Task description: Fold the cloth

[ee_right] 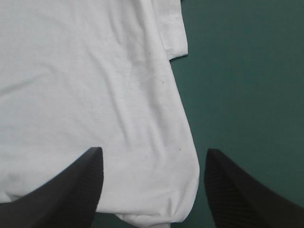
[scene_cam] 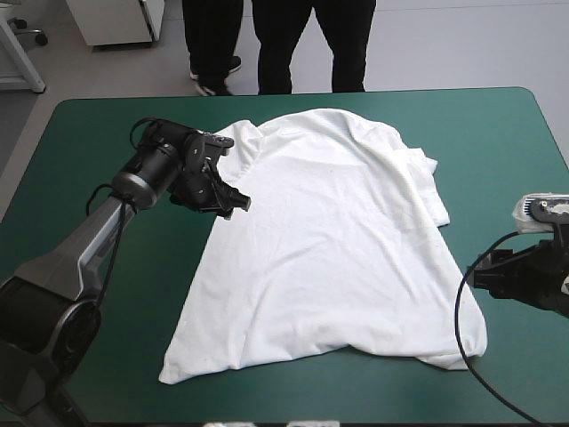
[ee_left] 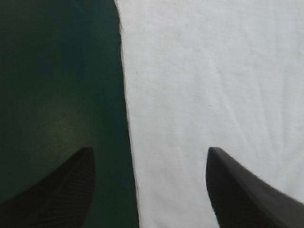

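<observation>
The white T-shirt (scene_cam: 324, 240) lies spread nearly flat across the middle of the teal-green table, collar end toward the far edge, hem toward the near edge. My left gripper (scene_cam: 233, 203) hovers at the shirt's left side edge, below the left sleeve, open. In the left wrist view the shirt's edge (ee_left: 128, 118) runs between the two black fingers (ee_left: 237, 190). My right gripper (scene_cam: 476, 274) is open at the shirt's near right corner. In the right wrist view that rounded corner (ee_right: 183, 199) lies between the fingers (ee_right: 71, 190), with the right sleeve (ee_right: 173, 38) ahead.
Bare teal-green cover (scene_cam: 98, 142) surrounds the shirt on the left, right and near sides. The near right hem is slightly folded under (scene_cam: 444, 356). The table's far edge (scene_cam: 293, 93) runs close behind the collar.
</observation>
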`<state>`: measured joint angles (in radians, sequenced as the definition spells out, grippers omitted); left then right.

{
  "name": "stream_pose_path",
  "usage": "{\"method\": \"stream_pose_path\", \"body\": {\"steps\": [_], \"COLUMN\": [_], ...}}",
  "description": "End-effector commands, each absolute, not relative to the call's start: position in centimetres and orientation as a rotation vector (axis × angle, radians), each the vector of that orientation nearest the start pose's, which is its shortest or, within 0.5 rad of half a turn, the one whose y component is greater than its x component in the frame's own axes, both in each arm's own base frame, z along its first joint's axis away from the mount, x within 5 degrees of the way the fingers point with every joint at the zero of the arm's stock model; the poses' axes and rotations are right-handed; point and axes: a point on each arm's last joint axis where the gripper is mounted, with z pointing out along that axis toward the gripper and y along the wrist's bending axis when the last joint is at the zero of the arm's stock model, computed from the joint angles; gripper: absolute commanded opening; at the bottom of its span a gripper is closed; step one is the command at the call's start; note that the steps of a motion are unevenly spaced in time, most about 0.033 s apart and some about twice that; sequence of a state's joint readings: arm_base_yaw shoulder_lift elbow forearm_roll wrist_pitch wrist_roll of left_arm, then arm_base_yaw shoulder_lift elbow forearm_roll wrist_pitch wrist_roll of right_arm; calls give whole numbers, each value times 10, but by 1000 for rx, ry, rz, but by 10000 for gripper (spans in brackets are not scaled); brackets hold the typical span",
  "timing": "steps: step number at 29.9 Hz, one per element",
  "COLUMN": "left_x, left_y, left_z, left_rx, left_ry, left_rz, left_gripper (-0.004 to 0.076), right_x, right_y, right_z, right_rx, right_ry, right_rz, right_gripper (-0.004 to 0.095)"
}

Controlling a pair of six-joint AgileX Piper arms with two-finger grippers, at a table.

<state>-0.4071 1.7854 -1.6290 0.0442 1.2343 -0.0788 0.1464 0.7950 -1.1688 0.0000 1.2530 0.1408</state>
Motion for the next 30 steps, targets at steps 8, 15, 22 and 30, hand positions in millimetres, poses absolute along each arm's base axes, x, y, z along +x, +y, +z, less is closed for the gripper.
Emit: {"method": "stream_pose_path", "body": {"steps": [8, 15, 22, 30], "left_x": [371, 396, 407, 410], "left_y": [-149, -137, -145, -148], "left_z": [287, 264, 234, 213], "left_rx": [524, 508, 564, 563], "left_ry": [2859, 2882, 2932, 3003], "left_rz": [-4, 0, -73, -102], "left_gripper": [478, 461, 400, 43], "right_x": [108, 109, 122, 129], "right_y": [14, 13, 15, 16], "right_z": [428, 427, 422, 419], "right_rx": [23, 31, 31, 31], "right_ry": [2314, 2322, 2366, 2391], "right_rz": [130, 126, 112, 113], "right_gripper": [577, 577, 577, 577]}}
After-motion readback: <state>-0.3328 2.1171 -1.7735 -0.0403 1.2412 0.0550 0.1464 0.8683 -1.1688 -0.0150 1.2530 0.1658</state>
